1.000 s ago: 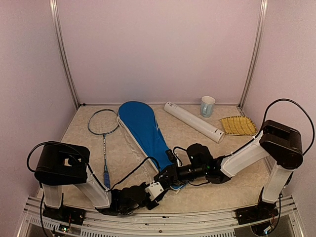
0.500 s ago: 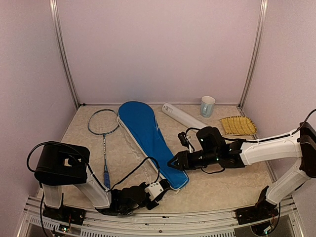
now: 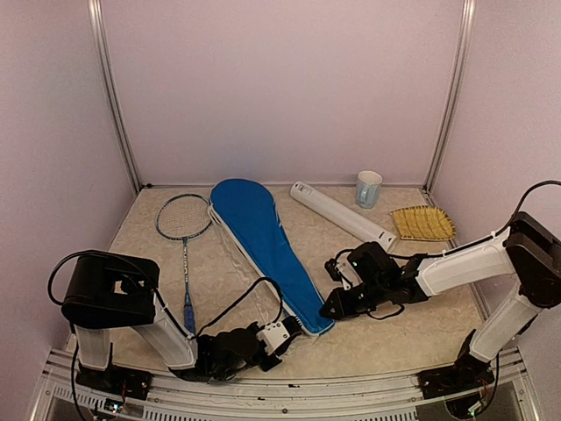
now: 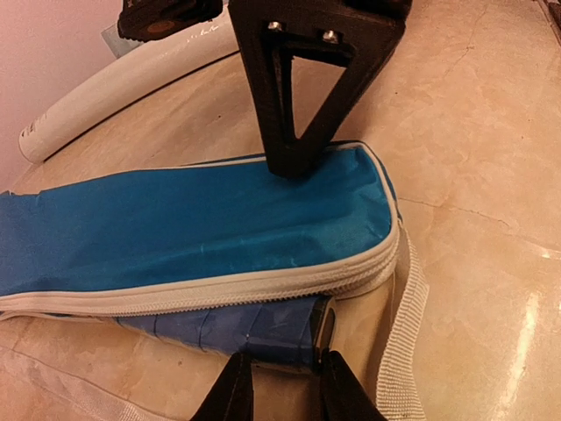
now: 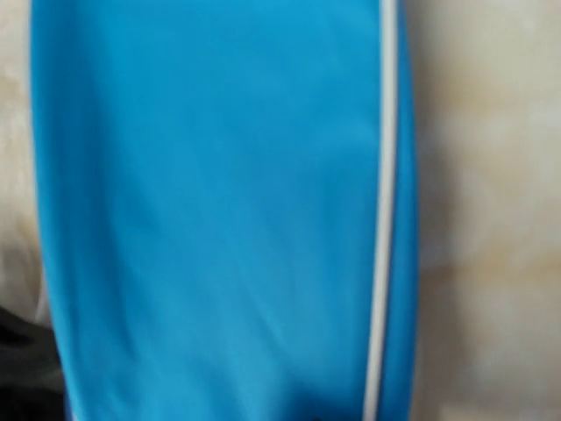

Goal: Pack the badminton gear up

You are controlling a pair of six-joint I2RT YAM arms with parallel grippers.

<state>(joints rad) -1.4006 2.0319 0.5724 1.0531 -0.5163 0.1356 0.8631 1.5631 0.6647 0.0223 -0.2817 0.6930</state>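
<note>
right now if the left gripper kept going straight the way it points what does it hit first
Most likely the blue-wrapped racket handle poking from the open end of the blue cover; the left gripper sits right at it, its fingertips either side, though contact is unclear.

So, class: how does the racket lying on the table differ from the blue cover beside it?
The racket is thin, with an open strung head and a narrow shaft; the cover is broad, solid blue cloth. The racket lies untouched; the right gripper is on the cover's narrow end. Both lie flat with their wide ends away from the arms.

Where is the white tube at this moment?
In the top view the white tube lies diagonally at the back right of the table, between the blue racket cover and the pale mug, untouched by either hand.
</note>
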